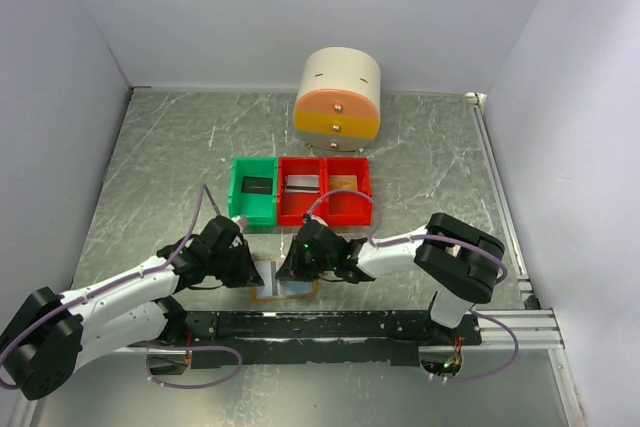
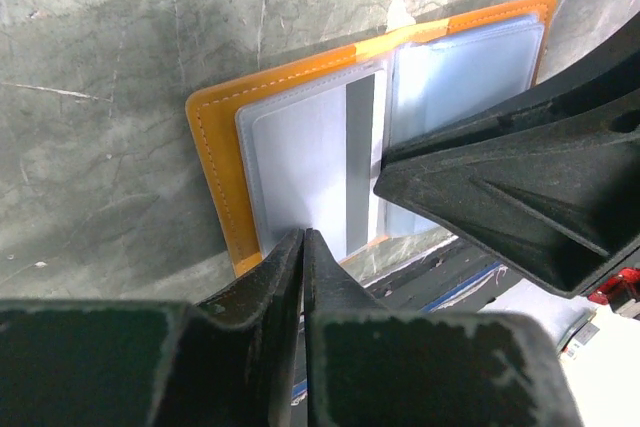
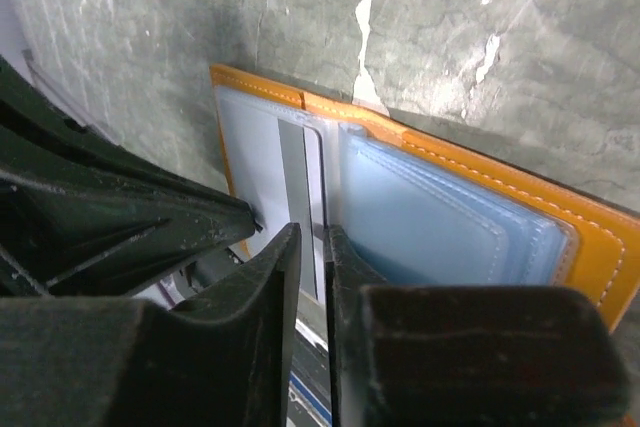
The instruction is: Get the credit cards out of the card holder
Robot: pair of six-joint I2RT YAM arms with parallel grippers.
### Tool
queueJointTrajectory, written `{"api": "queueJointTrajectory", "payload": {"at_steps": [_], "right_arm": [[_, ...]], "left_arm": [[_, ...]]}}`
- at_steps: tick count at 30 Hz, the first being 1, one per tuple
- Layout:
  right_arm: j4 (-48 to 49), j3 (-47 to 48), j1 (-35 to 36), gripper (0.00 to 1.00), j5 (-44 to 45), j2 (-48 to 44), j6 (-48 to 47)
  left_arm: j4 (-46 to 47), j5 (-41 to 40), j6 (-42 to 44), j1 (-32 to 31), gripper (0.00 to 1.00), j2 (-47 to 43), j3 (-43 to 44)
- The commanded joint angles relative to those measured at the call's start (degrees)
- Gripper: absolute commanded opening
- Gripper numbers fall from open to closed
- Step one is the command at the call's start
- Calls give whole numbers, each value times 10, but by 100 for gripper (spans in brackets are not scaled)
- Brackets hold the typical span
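The card holder (image 1: 263, 293) lies open on the table, with an orange rim (image 2: 215, 147) and pale blue pockets (image 3: 440, 217). A pale grey card (image 2: 300, 162) with a darker stripe sits in its left pocket, also in the right wrist view (image 3: 255, 152). My left gripper (image 1: 245, 265) is shut, its tips (image 2: 303, 237) at the holder's near edge by that card. My right gripper (image 1: 298, 262) is over the holder's middle fold (image 3: 313, 235). Its jaws leave a narrow slit, and the card's striped edge runs into it. I cannot tell whether it grips. A gold card is not seen in the holder.
A green bin (image 1: 253, 211) and a red two-part bin (image 1: 325, 213) stand just behind the holder, each part with a flat card-like item inside. A round cream and orange drawer unit (image 1: 338, 97) stands farther back. A black rail (image 1: 330, 325) runs along the near edge.
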Motion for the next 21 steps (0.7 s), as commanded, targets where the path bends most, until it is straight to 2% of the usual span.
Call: {"api": "queueJointTrajectory", "payload": {"at_steps": [1, 5, 9, 12, 17, 21], "right_arm": [[102, -42, 2, 13, -29, -16, 4], [175, -39, -4, 10, -98, -16, 7], [112, -7, -3, 5, -85, -11, -11], [60, -7, -3, 4, -43, -28, -6], [-24, -20, -4, 21, 34, -83, -14], [-7, -24, -13, 36, 13, -83, -35]], "left_arm": [[0, -3, 10, -4, 16, 7, -7], [7, 1, 7, -4, 15, 4, -11], [14, 3, 4, -4, 14, 4, -9], [6, -1, 4, -4, 14, 3, -6], [-28, -25, 4, -5, 21, -21, 5], [-37, -37, -2, -5, 36, -55, 18]]}}
